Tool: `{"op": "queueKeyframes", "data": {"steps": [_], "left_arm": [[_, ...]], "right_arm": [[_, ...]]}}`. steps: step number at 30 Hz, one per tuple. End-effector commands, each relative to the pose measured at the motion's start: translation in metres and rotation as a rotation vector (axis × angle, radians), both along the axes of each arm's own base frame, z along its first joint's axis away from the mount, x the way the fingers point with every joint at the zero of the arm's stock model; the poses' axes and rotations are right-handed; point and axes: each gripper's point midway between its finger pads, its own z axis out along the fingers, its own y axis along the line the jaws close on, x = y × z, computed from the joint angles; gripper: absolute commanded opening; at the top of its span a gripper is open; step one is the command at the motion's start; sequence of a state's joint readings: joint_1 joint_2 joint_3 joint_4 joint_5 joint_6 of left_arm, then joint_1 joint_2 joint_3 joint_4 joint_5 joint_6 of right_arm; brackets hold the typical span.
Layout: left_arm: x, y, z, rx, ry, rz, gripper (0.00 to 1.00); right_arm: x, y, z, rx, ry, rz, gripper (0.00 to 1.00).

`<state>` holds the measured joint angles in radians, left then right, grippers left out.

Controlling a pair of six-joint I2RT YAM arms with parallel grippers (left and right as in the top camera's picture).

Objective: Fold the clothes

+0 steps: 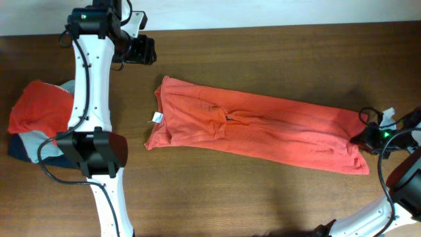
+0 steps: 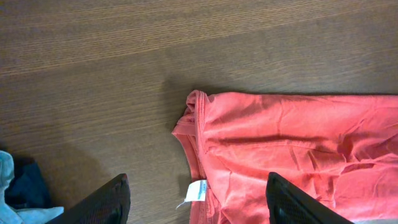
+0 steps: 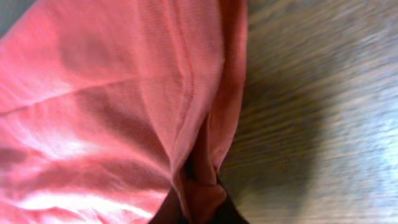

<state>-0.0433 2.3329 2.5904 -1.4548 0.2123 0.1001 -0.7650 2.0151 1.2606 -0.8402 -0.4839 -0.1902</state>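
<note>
A large orange-red T-shirt [image 1: 263, 128] lies folded lengthwise in a long strip across the table, its collar and white tag [image 1: 156, 117] at the left end. My right gripper [image 1: 364, 138] is shut on the strip's right end; in the right wrist view a bunch of the fabric [image 3: 124, 93] sits pinched in the right gripper [image 3: 199, 202]. My left gripper [image 1: 148, 51] hovers open beyond the collar end. In the left wrist view its fingers [image 2: 106, 202] stand wide either side of the tag [image 2: 198, 191], the right one over the shirt [image 2: 298, 143], touching nothing.
A pile of other clothes [image 1: 36, 108] lies at the far left, orange-red on top of grey-blue and navy pieces, and a corner of that pile [image 2: 12, 186] shows in the left wrist view. The left arm [image 1: 89, 99] runs beside it. The table's far edge [image 1: 263, 26] is at the top.
</note>
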Motion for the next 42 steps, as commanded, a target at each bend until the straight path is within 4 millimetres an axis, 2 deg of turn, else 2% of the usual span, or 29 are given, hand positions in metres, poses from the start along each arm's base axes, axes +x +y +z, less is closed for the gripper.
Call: {"op": "queueKeyframes", "data": {"steps": [1, 4, 6, 7, 10, 12, 15, 16, 21, 27, 31, 36, 41, 42], "left_arm": [[0.001, 0.001, 0.009, -0.003, -0.023, 0.003, 0.7], [0.001, 0.001, 0.009, -0.002, -0.022, 0.004, 0.7], [0.0, 0.001, 0.009, -0.003, -0.021, 0.004, 0.7], [0.0, 0.001, 0.009, -0.002, -0.021, 0.003, 0.7], [0.0, 0.001, 0.009, -0.003, -0.021, 0.004, 0.7], [0.001, 0.001, 0.009, -0.003, -0.022, 0.004, 0.7], [0.001, 0.001, 0.009, -0.003, -0.022, 0.004, 0.7], [0.0, 0.001, 0.009, -0.003, -0.02, 0.004, 0.7], [-0.001, 0.001, 0.008, -0.002, -0.014, 0.004, 0.7], [-0.002, 0.001, 0.008, -0.002, -0.012, 0.004, 0.7], [-0.002, 0.001, 0.008, -0.002, -0.012, 0.004, 0.7], [-0.002, 0.001, 0.008, -0.002, -0.009, 0.004, 0.7], [-0.002, 0.001, 0.008, -0.002, -0.009, 0.004, 0.7], [-0.002, 0.001, 0.008, -0.002, -0.009, 0.004, 0.7]], "right_arm": [[0.012, -0.006, 0.027, -0.02, -0.051, 0.014, 0.04], [0.019, -0.02, 0.062, -0.086, -0.062, -0.019, 0.04], [0.02, -0.032, 0.092, -0.155, -0.06, -0.05, 0.04], [0.021, -0.037, 0.116, -0.203, -0.07, -0.064, 0.04], [0.026, -0.032, 0.153, -0.269, -0.113, -0.047, 0.04], [0.029, -0.021, 0.16, -0.27, -0.122, -0.028, 0.04], [0.036, 0.001, 0.157, -0.249, -0.109, 0.02, 0.04], [0.045, 0.028, 0.152, -0.251, -0.095, 0.098, 0.04], [0.056, 0.075, 0.144, -0.281, -0.053, 0.218, 0.04], [0.077, 0.151, 0.146, -0.264, -0.085, 0.353, 0.04], [0.09, 0.211, 0.145, -0.269, -0.135, 0.473, 0.04], [0.093, 0.259, 0.123, -0.28, -0.104, 0.558, 0.04], [0.099, 0.298, 0.095, -0.256, -0.088, 0.613, 0.04], [0.099, 0.308, 0.092, -0.239, -0.093, 0.628, 0.09]]}}
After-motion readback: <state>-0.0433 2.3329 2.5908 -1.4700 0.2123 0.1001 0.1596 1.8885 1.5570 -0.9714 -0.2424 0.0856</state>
